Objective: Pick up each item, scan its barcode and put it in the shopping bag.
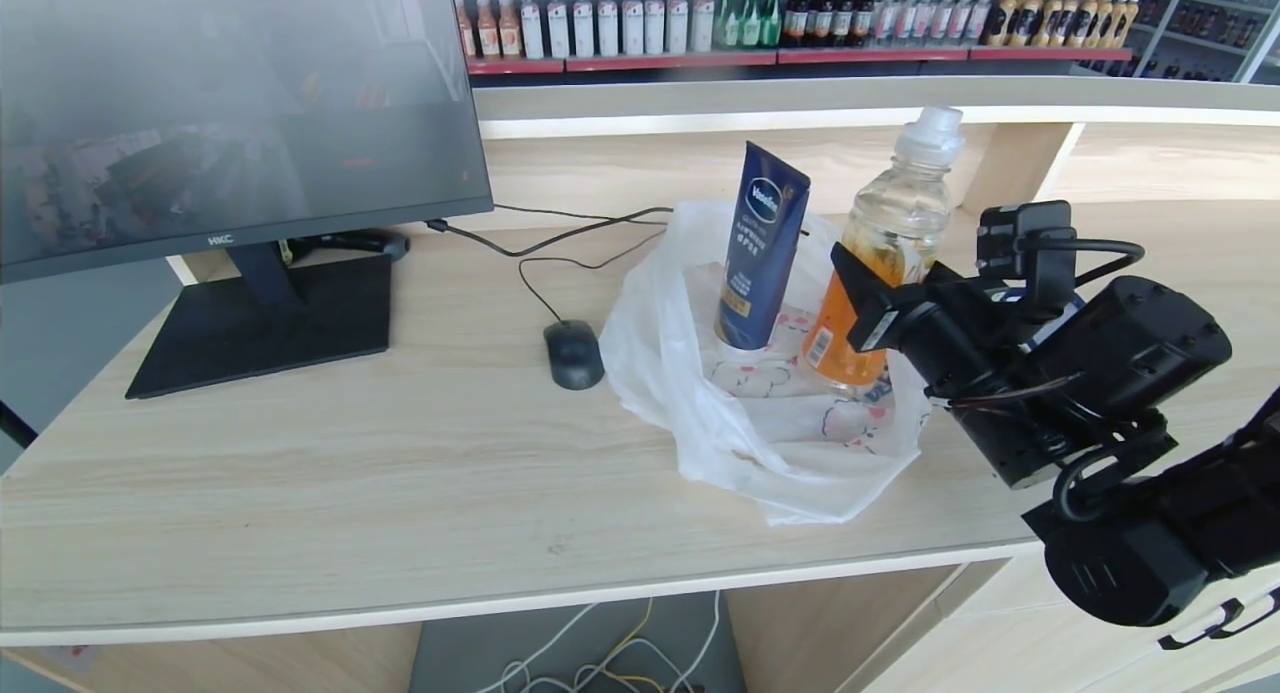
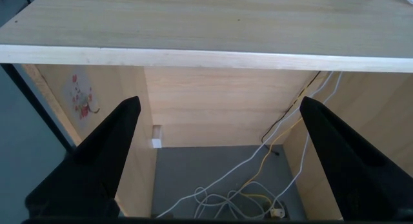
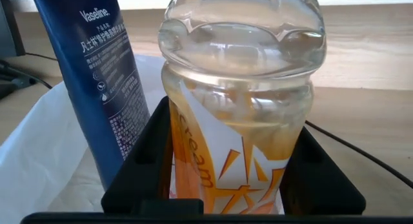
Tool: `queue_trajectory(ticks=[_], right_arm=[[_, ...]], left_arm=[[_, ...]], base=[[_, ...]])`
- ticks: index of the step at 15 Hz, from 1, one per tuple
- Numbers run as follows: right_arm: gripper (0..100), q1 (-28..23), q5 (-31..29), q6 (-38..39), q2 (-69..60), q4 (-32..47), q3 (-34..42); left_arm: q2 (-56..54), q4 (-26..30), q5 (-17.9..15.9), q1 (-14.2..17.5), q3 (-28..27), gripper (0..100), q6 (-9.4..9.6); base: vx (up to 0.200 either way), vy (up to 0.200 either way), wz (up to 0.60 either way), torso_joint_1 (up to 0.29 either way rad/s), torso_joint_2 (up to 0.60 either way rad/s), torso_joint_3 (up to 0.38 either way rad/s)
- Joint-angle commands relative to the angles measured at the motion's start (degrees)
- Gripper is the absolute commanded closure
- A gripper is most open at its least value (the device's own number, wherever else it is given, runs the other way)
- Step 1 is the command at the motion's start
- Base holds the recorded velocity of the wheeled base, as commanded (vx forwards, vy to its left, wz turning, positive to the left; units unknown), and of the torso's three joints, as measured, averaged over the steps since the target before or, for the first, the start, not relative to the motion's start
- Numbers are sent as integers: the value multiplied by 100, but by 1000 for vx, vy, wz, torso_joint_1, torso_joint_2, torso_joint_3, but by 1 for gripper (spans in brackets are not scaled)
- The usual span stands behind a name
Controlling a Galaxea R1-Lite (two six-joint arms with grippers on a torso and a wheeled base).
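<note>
A clear bottle of orange drink (image 1: 890,243) with a white cap stands upright inside the white plastic shopping bag (image 1: 780,443) on the wooden counter. My right gripper (image 1: 865,303) is shut on the bottle's labelled lower half; its black fingers (image 3: 151,153) press both sides of the bottle (image 3: 239,108). A dark blue tube (image 1: 760,248) stands on its cap in the bag just left of the bottle, and the right wrist view has the tube (image 3: 97,75) close beside it. My left gripper (image 2: 219,102) hangs open in front of the counter's front edge, holding nothing.
A monitor (image 1: 230,103) on a black stand fills the counter's left. A black mouse (image 1: 573,353) lies left of the bag, its cable running back. A raised ledge (image 1: 800,98) bounds the counter's far side. Loose cables (image 2: 239,192) lie under the counter.
</note>
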Motion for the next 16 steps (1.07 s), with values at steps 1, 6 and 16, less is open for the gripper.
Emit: queue_trajectory(ticks=[1, 6, 16], right_arm=[[100, -12, -2, -2, 70, -9, -76], [100, 6, 7, -10, 105, -9, 108], [100, 32, 25, -10, 237, -9, 231]], left_arm=[[0, 4, 0, 0, 0, 0, -1], [0, 4, 0, 0, 0, 0, -1], [0, 4, 0, 0, 0, 0, -1]], base=[[0, 0, 0, 0, 0, 0], [0, 0, 0, 0, 0, 0], [0, 0, 0, 0, 0, 0]])
